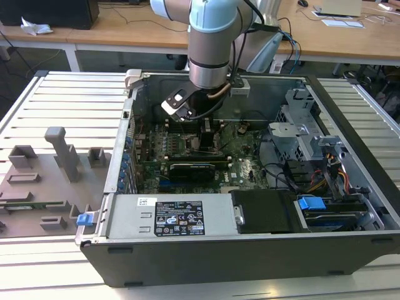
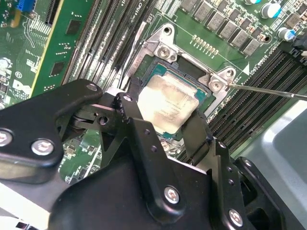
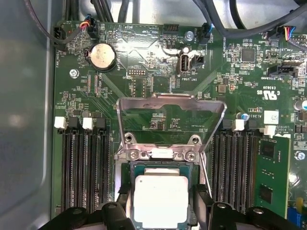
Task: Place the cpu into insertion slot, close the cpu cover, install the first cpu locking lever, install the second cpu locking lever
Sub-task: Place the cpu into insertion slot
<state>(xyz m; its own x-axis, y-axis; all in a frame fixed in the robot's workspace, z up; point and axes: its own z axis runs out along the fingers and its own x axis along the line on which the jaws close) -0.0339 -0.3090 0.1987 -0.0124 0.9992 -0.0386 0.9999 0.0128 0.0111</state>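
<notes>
you have one cpu [image 2: 168, 103], one insertion slot [image 2: 184, 69] and one cpu cover [image 3: 171, 97] in front of you, all on a single green motherboard [image 3: 144, 67]. the tool [image 2: 162, 112] is open around the cpu, with its two black fingers [image 2: 127, 108] at opposite edges of the chip, not gripping it. the cpu is a small flat square with a pale silvery-beige top that looks scuffed and blotchy, ringed by a thin green border. it sits in the mouth of the insertion slot, between the slot's silvery rim pieces; whether it is fully seated you cannot tell.

the cpu cover stands swung up on its hinge at one edge of the slot, a thin silvery frame with the board showing through its window. one thin metal lever rod [image 2: 268, 90] juts out beside the slot. two banks of long black memory slots flank it, and one round coin battery [image 3: 102, 55] sits on the board past the raised cover.

in the exterior view, one arm [image 1: 212, 44] reaches down into one open computer case [image 1: 206, 253] on the slatted counter [image 1: 62, 94]. a black label [image 1: 179, 219] with white print is on the power supply; white lettering is scattered over the board.
</notes>
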